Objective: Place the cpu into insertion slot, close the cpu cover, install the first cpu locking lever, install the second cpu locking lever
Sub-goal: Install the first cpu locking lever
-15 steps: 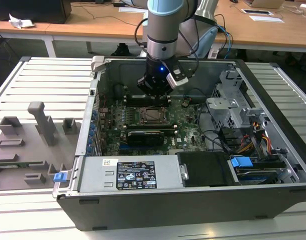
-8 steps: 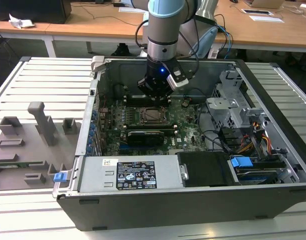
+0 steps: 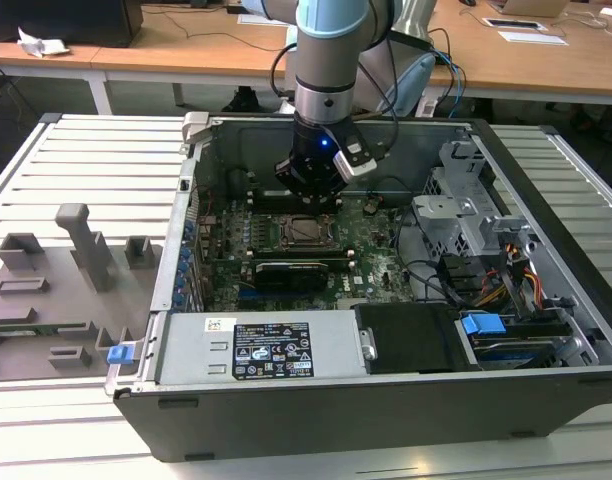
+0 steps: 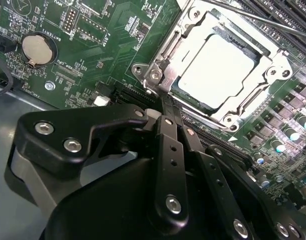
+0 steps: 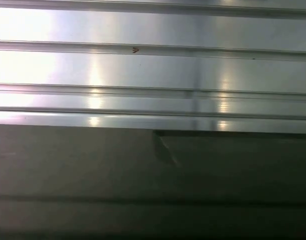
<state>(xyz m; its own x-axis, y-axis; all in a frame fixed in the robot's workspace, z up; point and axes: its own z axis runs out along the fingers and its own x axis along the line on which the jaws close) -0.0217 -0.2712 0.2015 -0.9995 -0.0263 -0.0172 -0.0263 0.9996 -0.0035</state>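
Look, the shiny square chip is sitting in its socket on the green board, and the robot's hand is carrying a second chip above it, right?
Not quite. The cpu does sit in the insertion slot on the green board, with the cpu cover framing it, but the hand carries no second chip. The second wrist view shows its black fingers pinched together with nothing between them, tips near the socket's corner.

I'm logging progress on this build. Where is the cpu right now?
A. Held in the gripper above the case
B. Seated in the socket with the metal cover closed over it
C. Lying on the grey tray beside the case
B: in the second wrist view the cpu lies in the socket, with the cover framing its edges.
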